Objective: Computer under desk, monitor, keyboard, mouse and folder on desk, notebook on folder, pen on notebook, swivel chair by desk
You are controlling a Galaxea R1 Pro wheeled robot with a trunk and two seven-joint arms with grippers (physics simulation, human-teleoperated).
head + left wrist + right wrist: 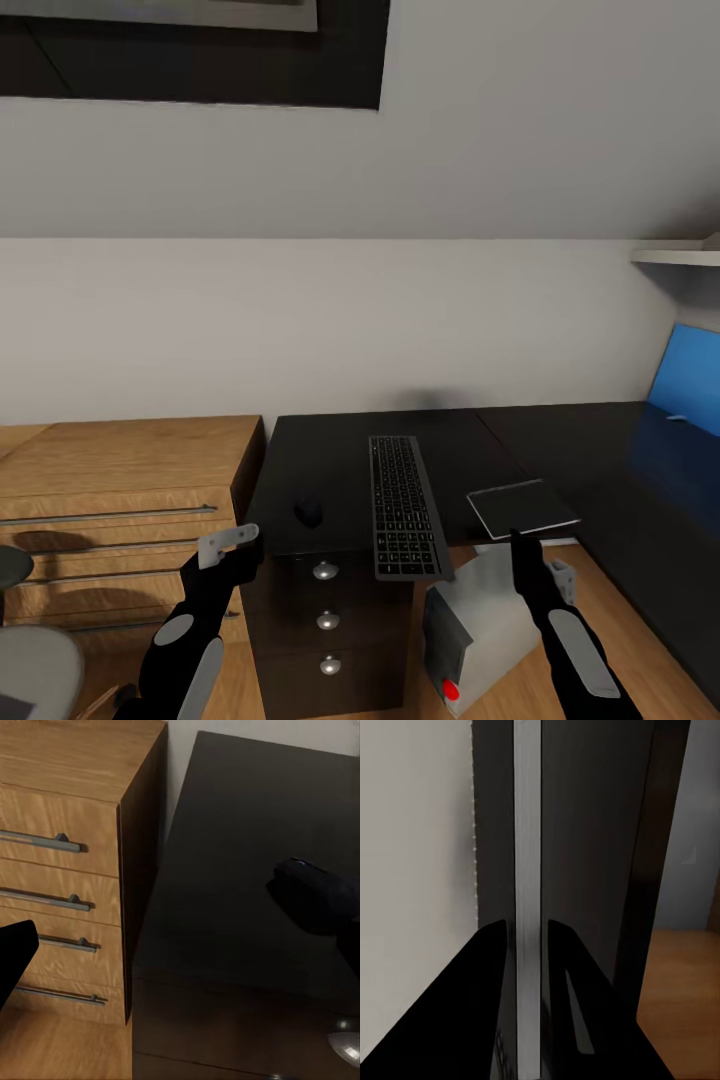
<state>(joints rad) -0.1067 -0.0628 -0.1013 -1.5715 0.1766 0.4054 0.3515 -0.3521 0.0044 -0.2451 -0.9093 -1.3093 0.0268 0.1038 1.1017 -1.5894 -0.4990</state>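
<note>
My right gripper (522,548) sits at the front edge of the notebook (522,507), which lies on the desk (440,440) right of the keyboard (402,505), overhanging above the computer (478,625). In the right wrist view my fingers (484,975) straddle its pale edge (527,870), apparently clamped. It should be light, thin and stiff (though slippery), so I pinch deep on that edge. My left gripper (228,545) hovers apart near the mouse (308,513).
</note>
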